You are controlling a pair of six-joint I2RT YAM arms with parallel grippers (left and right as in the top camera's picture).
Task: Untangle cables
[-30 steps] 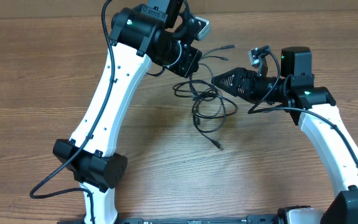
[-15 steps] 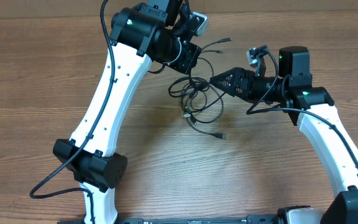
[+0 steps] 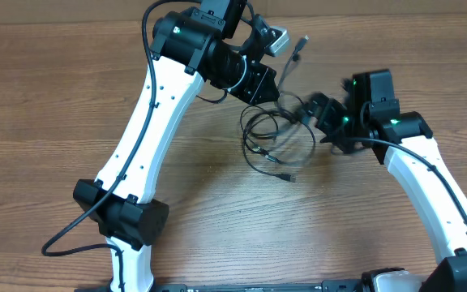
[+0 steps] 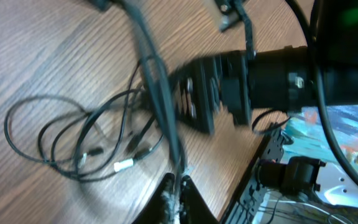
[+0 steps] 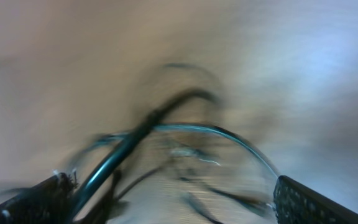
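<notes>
I read left arm stretched toward upper centre, left pincer clenched on cables. Right pincer released, wide. Cables: thin black loops, above table, overhead centre.

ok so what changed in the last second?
The left end effector, shut on a strand of the cables, moved right, dragging the loops to the right. The right end effector swung from pointing sideways at the tangle to tipping down over it. Unchanged: left stays shut on its strand, right stays open and holds nothing, and the loops are still tangled above the table.
</notes>
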